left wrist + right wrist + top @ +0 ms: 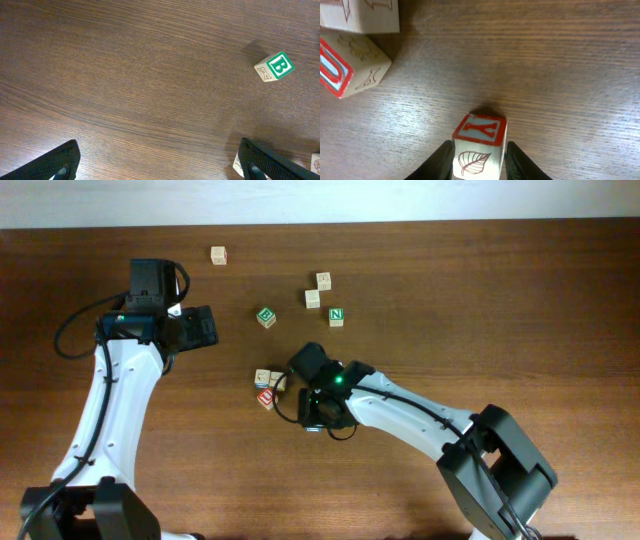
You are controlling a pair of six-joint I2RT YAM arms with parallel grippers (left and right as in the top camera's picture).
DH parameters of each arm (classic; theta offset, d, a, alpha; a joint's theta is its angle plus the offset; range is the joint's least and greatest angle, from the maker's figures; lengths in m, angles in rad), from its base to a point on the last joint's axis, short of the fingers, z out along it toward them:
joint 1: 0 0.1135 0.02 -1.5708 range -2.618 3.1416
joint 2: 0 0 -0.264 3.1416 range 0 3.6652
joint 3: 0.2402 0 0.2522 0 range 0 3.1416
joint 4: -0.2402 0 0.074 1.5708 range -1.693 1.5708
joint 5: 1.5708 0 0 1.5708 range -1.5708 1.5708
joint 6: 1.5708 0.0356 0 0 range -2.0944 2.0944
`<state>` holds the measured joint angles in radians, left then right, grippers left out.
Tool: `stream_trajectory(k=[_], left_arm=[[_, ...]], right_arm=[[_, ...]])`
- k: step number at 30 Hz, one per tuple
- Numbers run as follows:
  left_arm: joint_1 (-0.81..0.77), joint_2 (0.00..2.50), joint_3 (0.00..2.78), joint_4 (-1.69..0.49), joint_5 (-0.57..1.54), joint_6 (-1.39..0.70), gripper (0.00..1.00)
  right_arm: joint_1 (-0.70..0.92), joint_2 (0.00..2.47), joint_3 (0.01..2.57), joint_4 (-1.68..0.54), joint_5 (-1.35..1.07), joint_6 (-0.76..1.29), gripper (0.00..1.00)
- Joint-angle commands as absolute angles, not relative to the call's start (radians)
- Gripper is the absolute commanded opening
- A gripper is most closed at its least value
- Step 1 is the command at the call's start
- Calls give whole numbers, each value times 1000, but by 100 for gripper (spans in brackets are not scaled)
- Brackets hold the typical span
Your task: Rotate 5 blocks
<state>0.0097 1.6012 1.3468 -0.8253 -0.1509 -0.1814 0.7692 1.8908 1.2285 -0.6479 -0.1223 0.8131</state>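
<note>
A wooden block with a red Y on top and a leaf drawing sits on the table between the fingers of my right gripper, which are at both its sides. In the overhead view that block is apart from a small cluster with a red-lettered block and a pale block. The right wrist view shows the red U block and a pale block at upper left. More pale blocks lie farther back. My left gripper hangs open over bare wood.
A green B cube and a green N cube stand mid-table. A block's corner peeks beside my left gripper's right finger. The table's far edge meets a pale wall at the top.
</note>
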Motion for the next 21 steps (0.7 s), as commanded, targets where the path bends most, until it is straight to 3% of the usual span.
stream_trajectory(k=[1, 5, 8, 21], left_arm=[[16, 1607, 1362, -835, -162, -197, 99], [16, 1607, 1362, -844, -162, -197, 99], [16, 1607, 1362, -843, -162, -197, 99], [16, 1607, 1362, -843, -162, -197, 99]], right_arm=[[799, 1907, 1249, -651, -91, 822, 35], [797, 1930, 1263, -664, -93, 833, 35], [797, 1937, 1279, -685, -88, 832, 28], [671, 1937, 1341, -794, -81, 733, 27]])
